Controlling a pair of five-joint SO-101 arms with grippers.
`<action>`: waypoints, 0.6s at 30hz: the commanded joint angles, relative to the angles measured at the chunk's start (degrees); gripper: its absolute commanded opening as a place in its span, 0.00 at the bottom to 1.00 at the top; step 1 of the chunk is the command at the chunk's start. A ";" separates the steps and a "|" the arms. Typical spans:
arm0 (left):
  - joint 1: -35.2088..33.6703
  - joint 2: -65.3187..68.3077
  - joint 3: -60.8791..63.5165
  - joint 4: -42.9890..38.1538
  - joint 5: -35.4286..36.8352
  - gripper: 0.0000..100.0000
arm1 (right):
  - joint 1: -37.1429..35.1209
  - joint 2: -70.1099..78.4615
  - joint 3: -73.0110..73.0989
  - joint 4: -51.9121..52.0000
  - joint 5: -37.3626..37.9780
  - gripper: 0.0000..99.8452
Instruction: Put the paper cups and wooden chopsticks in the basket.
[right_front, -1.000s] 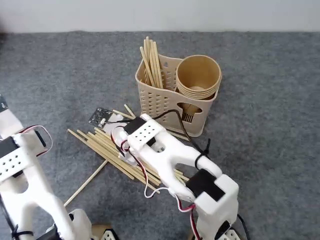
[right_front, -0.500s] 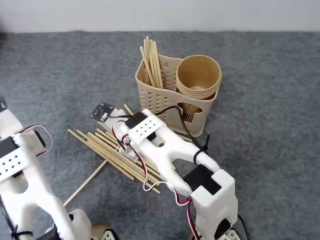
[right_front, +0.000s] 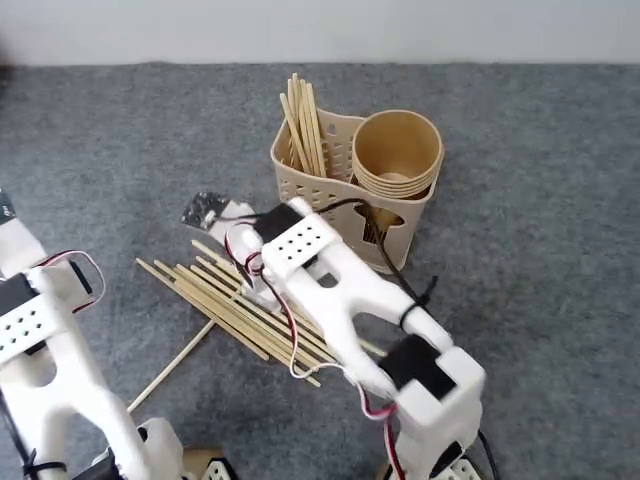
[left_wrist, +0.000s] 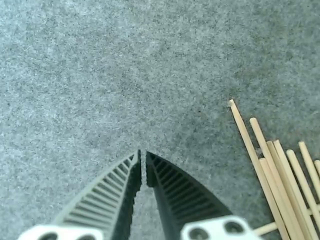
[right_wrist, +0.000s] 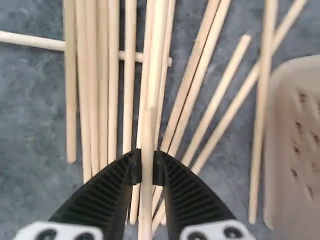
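Here the right tool (right_wrist: 146, 167) pinches one chopstick (right_wrist: 147, 130) in the pile (right_front: 215, 295) on the tabletop (right_front: 520, 250) just beside the basket (right_front: 330, 205). Cups (right_front: 398, 150) sit inside the basket. Beyond the pile from the basket, the left tool (left_wrist: 142, 157) is closed, empty.

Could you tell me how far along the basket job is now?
Done: stacked tan paper cups and several wooden chopsticks stand in the beige perforated plastic basket. In hand: the right gripper is shut on one loose chopstick. To do: the pile of chopsticks on the grey carpet.
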 joint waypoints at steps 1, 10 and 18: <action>-0.35 -2.20 -1.01 0.18 0.70 0.02 | 0.57 -10.24 -4.75 5.32 0.88 0.01; -0.35 -2.20 -1.01 0.18 0.70 0.02 | 1.80 -25.27 -9.05 8.22 0.88 0.01; -0.35 -2.20 -1.01 0.18 0.70 0.02 | 1.80 -29.85 -21.89 7.96 0.70 0.01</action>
